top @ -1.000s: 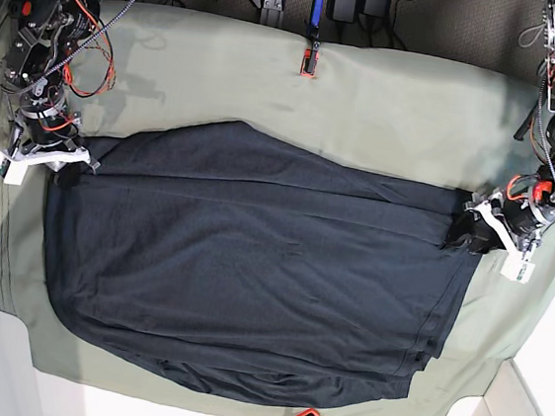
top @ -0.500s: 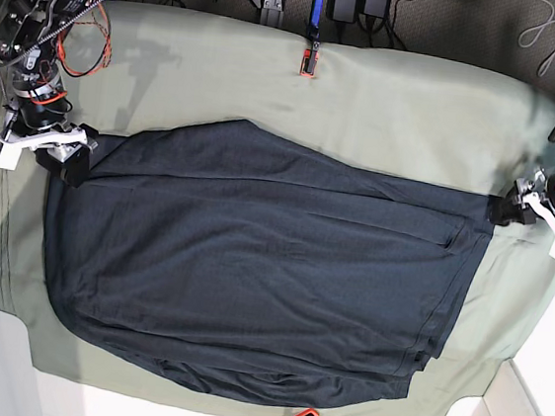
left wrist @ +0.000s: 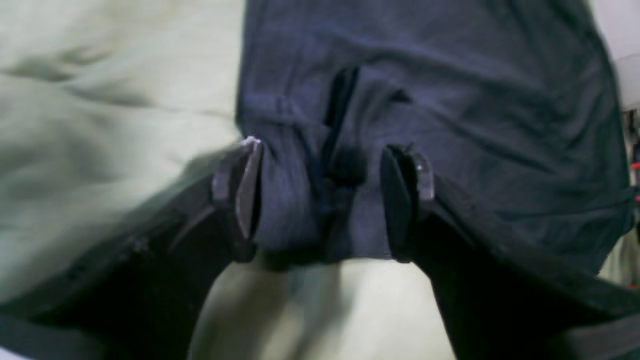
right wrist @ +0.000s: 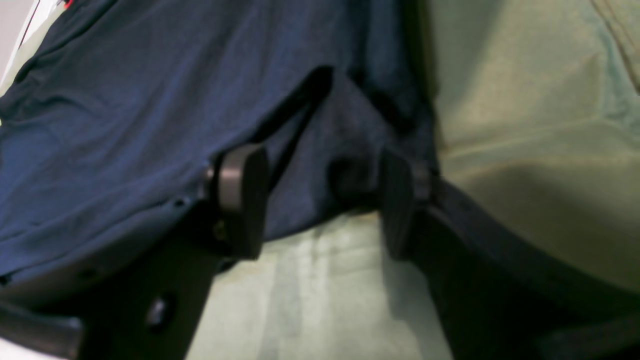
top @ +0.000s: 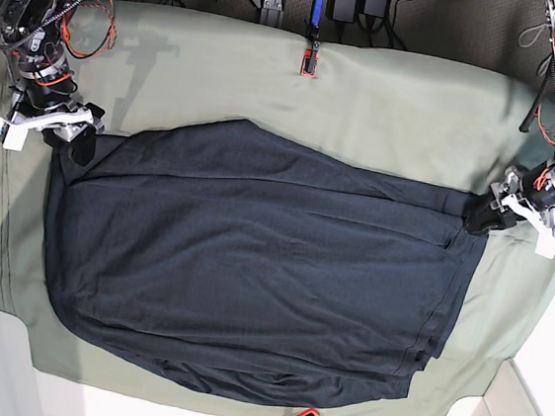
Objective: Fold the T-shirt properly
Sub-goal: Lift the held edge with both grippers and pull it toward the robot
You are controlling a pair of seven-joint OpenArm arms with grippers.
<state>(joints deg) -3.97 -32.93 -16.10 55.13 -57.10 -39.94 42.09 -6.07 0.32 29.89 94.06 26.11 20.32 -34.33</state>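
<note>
Grippers both sit at T-shirt (top: 252,265) corners. Your left gripper (left wrist: 330,195) and right gripper (right wrist: 320,200) straddle bunched fabric, jaws apart.

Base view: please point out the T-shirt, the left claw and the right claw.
T-shirt (top: 252,265), base view, middle of the dark cloth.
Left claw (top: 485,216), base view, tips at the shirt's corner.
Right claw (top: 74,142), base view, tips at the opposite corner.

Bunched T-shirt (left wrist: 320,200) filled each pincer's gap; pale green cloth (top: 397,111) lay open behind and outward of both.
</note>
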